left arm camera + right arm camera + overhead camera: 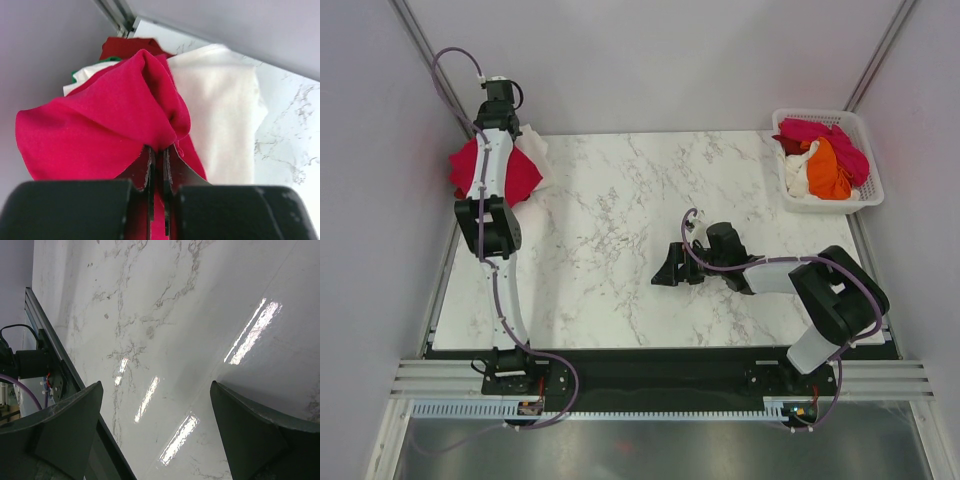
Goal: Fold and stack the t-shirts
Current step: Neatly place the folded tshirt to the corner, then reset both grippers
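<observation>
Two arms: left arm (488, 200) reaching farther, at far-left bench (620, 200) corner.
Left jaws: pinched on red shirt (100, 125) fold.
Right jaws: wide, empty.

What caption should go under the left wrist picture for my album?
The left fingers pinch the red t-shirt beside the cream t-shirt.

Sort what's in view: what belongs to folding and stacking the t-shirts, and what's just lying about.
Job: crimson-red t-shirt, pinched by left gripper; cream-white t-shirt; pink, orange and white shirts in the basket.
Lying about: basket itself; marble table.
</observation>
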`<state>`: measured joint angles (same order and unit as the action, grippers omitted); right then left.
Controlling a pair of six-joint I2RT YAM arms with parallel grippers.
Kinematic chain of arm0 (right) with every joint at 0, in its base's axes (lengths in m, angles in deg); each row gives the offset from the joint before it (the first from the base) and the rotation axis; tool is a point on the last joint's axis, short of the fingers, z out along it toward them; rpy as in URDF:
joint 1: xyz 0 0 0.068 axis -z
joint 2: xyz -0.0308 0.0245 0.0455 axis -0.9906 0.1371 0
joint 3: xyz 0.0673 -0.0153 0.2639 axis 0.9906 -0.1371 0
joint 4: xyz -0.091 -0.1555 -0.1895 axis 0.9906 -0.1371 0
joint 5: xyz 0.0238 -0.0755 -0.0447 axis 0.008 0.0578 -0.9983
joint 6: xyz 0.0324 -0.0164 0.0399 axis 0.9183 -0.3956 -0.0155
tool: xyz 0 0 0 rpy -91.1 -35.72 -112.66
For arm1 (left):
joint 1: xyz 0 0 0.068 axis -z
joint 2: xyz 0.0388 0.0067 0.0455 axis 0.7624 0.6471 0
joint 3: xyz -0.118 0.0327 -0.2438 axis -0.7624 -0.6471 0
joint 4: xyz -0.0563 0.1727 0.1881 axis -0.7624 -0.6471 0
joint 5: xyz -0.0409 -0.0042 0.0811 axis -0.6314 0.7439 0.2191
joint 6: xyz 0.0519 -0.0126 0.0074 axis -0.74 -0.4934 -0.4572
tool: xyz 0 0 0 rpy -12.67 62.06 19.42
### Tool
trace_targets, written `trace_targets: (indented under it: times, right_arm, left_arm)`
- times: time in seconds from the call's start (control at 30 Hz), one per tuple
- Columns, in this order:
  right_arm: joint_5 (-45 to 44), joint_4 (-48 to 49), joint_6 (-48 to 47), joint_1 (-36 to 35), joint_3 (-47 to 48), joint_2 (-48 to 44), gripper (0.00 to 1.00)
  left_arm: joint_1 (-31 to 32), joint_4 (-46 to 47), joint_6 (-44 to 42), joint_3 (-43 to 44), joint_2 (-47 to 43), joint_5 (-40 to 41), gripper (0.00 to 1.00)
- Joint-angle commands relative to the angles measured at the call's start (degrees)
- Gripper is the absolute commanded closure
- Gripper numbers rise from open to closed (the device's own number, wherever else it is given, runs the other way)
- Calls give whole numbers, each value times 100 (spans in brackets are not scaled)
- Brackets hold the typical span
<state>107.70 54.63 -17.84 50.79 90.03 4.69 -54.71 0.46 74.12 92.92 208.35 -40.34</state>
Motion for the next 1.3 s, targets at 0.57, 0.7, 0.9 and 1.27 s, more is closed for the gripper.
trace_targets:
  times: [0.57, 0.7, 0.9, 1.27]
  right_arm:
    - [-168, -615, -131, -40, -126, 248, 2]
    - [-177, -615, -140, -40, -126, 240, 2]
    - [-203, -641, -131, -40, -117, 248, 2]
    - [-396, -563, -104, -40, -258, -93, 2]
  left_arm:
    - [240, 912, -765, -544, 304, 1071, 1]
    - [231, 771, -625, -738, -81, 1037, 0]
    - [301, 701, -379, -808, -1318, 975, 0]
    - [416, 542, 377, -2152, -4009, -707, 0]
